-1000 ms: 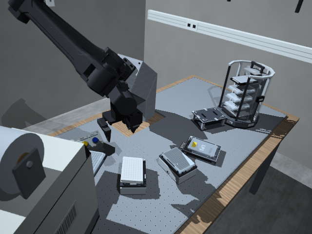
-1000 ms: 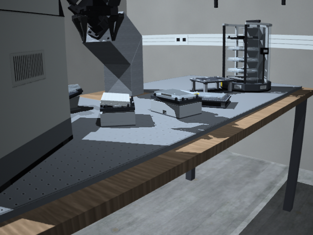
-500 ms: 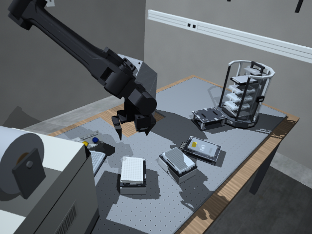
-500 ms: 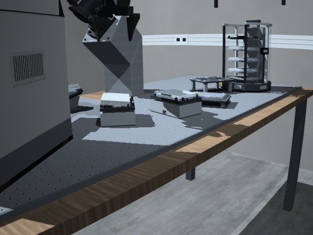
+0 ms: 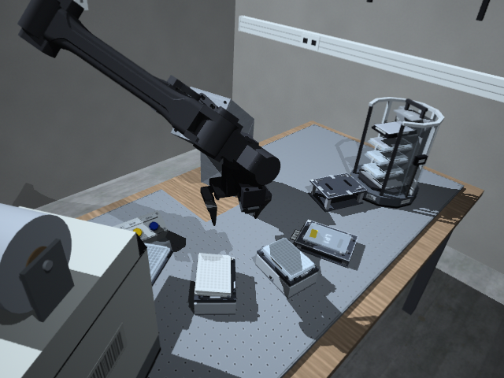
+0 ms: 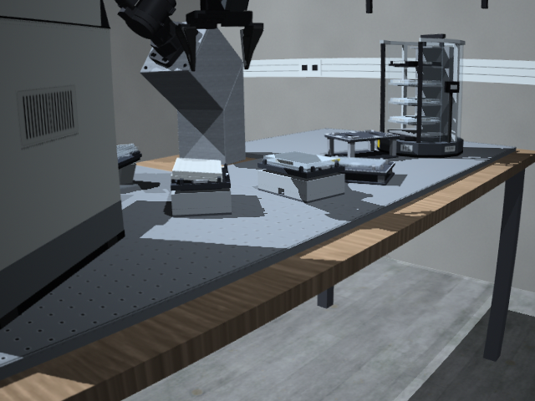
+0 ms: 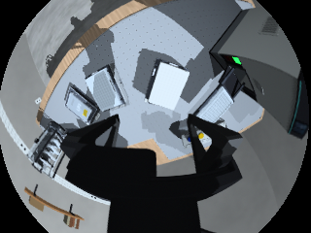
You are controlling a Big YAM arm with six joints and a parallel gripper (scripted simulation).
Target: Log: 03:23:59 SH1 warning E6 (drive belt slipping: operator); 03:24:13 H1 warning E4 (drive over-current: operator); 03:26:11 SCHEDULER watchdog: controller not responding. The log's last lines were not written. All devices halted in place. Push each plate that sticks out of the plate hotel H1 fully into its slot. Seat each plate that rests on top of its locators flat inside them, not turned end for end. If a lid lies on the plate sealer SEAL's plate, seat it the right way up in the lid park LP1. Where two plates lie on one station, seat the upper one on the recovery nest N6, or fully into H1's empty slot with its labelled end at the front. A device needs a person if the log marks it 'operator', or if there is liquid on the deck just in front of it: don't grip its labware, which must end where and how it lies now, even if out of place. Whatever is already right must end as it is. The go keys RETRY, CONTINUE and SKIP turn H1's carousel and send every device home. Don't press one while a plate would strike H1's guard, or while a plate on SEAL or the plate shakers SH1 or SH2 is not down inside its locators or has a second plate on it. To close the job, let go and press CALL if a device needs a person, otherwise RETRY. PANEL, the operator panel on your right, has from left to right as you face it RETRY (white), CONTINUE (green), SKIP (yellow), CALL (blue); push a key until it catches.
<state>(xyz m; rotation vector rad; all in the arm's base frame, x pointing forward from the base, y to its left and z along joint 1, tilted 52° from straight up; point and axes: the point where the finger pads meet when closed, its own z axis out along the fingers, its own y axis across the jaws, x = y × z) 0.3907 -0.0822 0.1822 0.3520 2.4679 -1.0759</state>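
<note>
My gripper (image 5: 231,209) is open and empty. It hangs high above the deck between the operator panel and the two shakers, and also shows in the side view (image 6: 218,47). The panel's yellow key (image 5: 137,231) and blue key (image 5: 153,225) lie just to its left. One shaker carries a white plate (image 5: 213,276). The other carries a grey plate (image 5: 288,260) that looks slightly tilted in the side view (image 6: 298,159). The lid park LP1 (image 5: 327,242) holds a clear lid with a yellow mark. The recovery nest N6 (image 5: 338,187) is empty. The plate hotel H1 (image 5: 397,150) holds several plates.
The big sealer SEAL (image 5: 61,293) fills the near left, with a white plate (image 5: 157,258) at its mouth. The arm's grey pedestal (image 6: 207,108) stands behind the shakers. In the wrist view I see the white plate (image 7: 170,85) and the grey plate (image 7: 107,87) below me.
</note>
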